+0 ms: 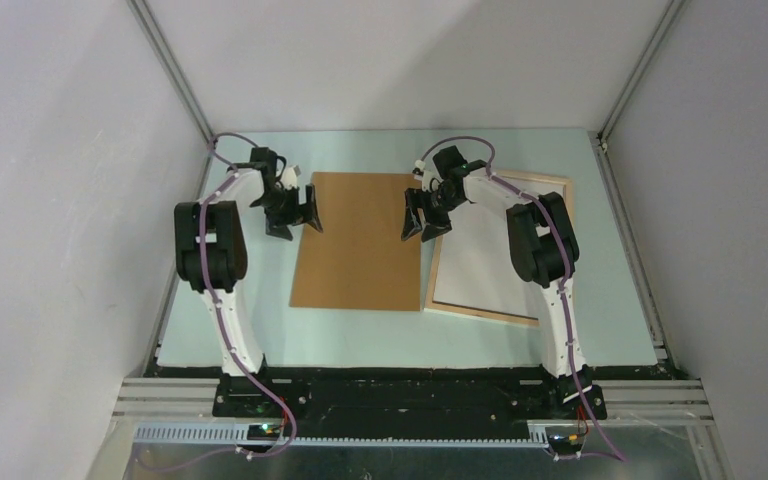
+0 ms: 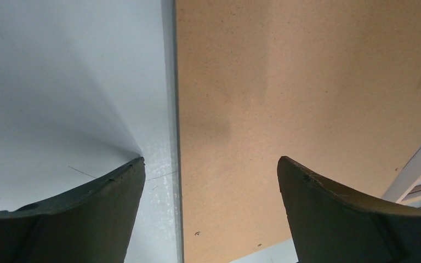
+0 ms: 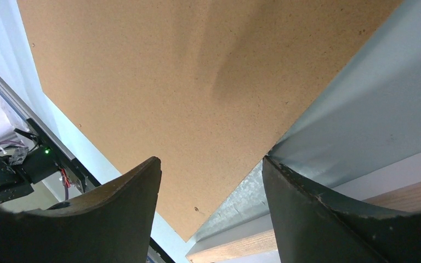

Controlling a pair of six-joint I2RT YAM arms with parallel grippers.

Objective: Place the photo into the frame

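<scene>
Both claws are open and hold nothing. The left claw (image 1: pixel 297 222) straddles the left edge of the brown backing board (image 1: pixel 358 240), and the right claw (image 1: pixel 425 225) straddles its right edge. The board lies flat on the tabletop (image 1: pixel 380 335), just left of the frame (image 1: pixel 485 314). A white sheet (image 1: pixel 480 260) lies inside the frame rails. I judge it to be the photo face down, though no printed side shows in any view. Hazards from here, as I judge them: the board is thin and flat, so a fingertip may skid over its edge instead of catching it. An uneven pinch would tilt the board or drop one side. The right claw works close to the frame's near rail, and a knock there could shift the frame and disturb the sheet. Only the top view shows the frame whole, with both claws. The left wrist view shows the board edge (image 2: pixel 176 109) running between the fingers, which the top view hides. The right wrist view shows a strip of wooden rail (image 3: pixel 411 192) beside its finger.
</scene>
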